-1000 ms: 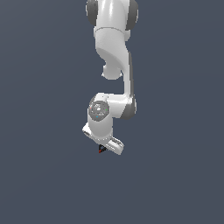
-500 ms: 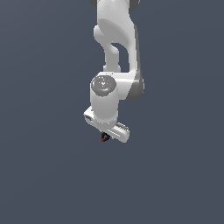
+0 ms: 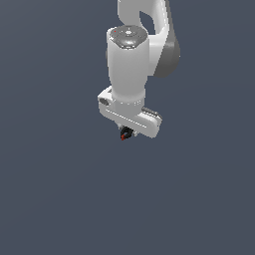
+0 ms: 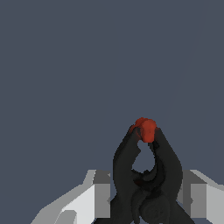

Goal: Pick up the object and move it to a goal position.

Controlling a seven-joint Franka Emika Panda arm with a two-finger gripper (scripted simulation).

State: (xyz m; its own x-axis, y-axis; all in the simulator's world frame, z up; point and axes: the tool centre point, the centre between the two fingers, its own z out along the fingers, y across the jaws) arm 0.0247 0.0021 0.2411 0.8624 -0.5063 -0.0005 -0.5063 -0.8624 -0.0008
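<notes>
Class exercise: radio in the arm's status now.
Pincer shut on black clamp. Clamp's red tip pokes out beyond fingers. Nothing visible in the way.

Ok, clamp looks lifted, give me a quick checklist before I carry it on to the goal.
1. Clamp sits between the fingers of the gripper: ok in the wrist view.
2. Red tip pokes out past the gripper, in view: ok; also seen at.
3. Grip firmness, contact on the pads: cannot tell, the clamp body hides them.
4. Clamp clear of any surface: cannot tell; only plain grey background shows.
5. Goal position marked in either view: not ok, none visible.
6. Obstacles around the arm: ok, none visible in the exterior view.
</notes>
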